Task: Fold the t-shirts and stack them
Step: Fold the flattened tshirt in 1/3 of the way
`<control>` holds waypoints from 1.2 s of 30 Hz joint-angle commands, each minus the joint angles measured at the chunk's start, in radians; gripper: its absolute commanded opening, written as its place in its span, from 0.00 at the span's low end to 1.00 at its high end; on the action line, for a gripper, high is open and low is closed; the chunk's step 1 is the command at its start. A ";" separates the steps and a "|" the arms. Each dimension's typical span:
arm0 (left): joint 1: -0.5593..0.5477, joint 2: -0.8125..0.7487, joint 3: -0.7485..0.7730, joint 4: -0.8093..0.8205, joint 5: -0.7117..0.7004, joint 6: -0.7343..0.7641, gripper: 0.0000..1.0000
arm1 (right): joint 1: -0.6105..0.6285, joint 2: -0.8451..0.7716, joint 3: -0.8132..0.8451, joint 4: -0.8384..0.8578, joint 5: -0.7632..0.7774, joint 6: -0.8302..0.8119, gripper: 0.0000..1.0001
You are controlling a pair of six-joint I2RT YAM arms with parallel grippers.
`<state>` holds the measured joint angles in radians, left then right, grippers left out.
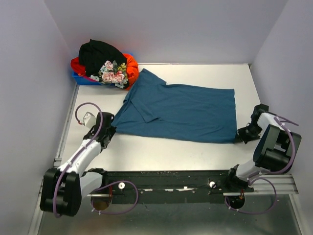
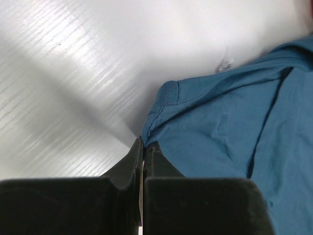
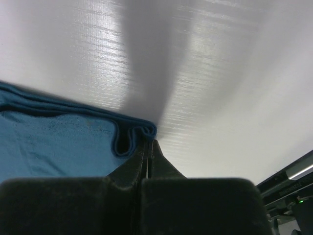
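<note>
Ribbed white table (image 1: 195,152), soft teal t-shirt (image 1: 188,112)

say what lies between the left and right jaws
The teal t-shirt spans it, left jaws and right jaws shut on its near corners, per the top view.

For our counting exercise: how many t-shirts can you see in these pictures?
4: teal t-shirt spread on the table; black t-shirt, orange-red t-shirt and floral t-shirt heaped far left. More may hide beneath.
</note>
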<state>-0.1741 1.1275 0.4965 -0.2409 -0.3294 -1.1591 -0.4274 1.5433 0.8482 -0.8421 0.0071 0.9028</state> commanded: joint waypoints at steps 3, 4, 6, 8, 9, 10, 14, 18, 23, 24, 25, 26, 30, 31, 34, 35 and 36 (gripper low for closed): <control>0.007 -0.204 -0.075 -0.081 -0.051 -0.028 0.00 | -0.007 -0.130 -0.061 -0.029 0.117 -0.027 0.01; 0.007 -0.222 -0.084 -0.095 -0.056 -0.036 0.00 | -0.007 -0.149 -0.067 -0.031 0.128 -0.028 0.01; 0.007 -0.261 -0.102 -0.130 -0.068 -0.057 0.00 | -0.008 -0.176 -0.077 -0.031 0.140 -0.031 0.01; 0.007 -0.305 -0.124 -0.161 -0.076 -0.074 0.00 | -0.008 -0.180 -0.078 -0.029 0.137 -0.039 0.01; 0.007 -0.325 -0.134 -0.161 -0.074 -0.076 0.07 | -0.008 -0.178 -0.078 -0.028 0.133 -0.044 0.04; 0.007 -0.349 -0.147 -0.156 -0.068 -0.064 0.25 | -0.008 -0.181 -0.080 -0.023 0.123 -0.051 0.05; 0.007 -0.429 -0.142 -0.196 -0.114 -0.012 0.92 | -0.010 -0.262 -0.113 0.049 0.093 -0.077 0.01; 0.005 -0.475 -0.113 -0.169 -0.136 0.090 0.98 | -0.007 -0.426 -0.152 0.162 0.004 -0.145 0.09; 0.004 -0.433 -0.090 -0.060 -0.047 0.167 0.96 | 0.038 -0.636 -0.097 0.166 0.091 -0.192 0.31; 0.004 -0.414 -0.084 -0.045 -0.037 0.168 0.96 | 0.042 -0.655 -0.075 0.150 0.100 -0.208 0.32; 0.004 -0.397 -0.084 -0.011 -0.016 0.182 0.95 | 0.050 -0.667 -0.049 0.146 0.097 -0.223 0.34; 0.002 -0.374 -0.076 0.026 0.012 0.212 0.94 | 0.058 -0.669 -0.028 0.138 0.093 -0.237 0.33; 0.002 -0.296 -0.050 0.113 0.114 0.271 0.91 | 0.154 -0.684 -0.053 0.293 -0.152 -0.320 0.16; 0.001 -0.278 -0.050 0.147 0.150 0.291 0.90 | 0.211 -0.683 -0.067 0.337 -0.171 -0.315 0.16; -0.007 -0.226 -0.061 0.236 0.266 0.332 0.90 | 0.453 -0.626 -0.061 0.415 -0.108 -0.294 0.13; -0.011 -0.207 -0.061 0.236 0.291 0.341 0.90 | 0.528 -0.588 -0.054 0.438 -0.101 -0.289 0.11; -0.016 -0.193 -0.067 0.277 0.323 0.355 0.90 | 0.586 -0.547 -0.044 0.475 -0.110 -0.286 0.06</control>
<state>-0.1745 0.8795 0.4191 -0.1169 -0.1963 -0.8967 -0.0410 0.8986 0.7967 -0.5186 -0.0547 0.6338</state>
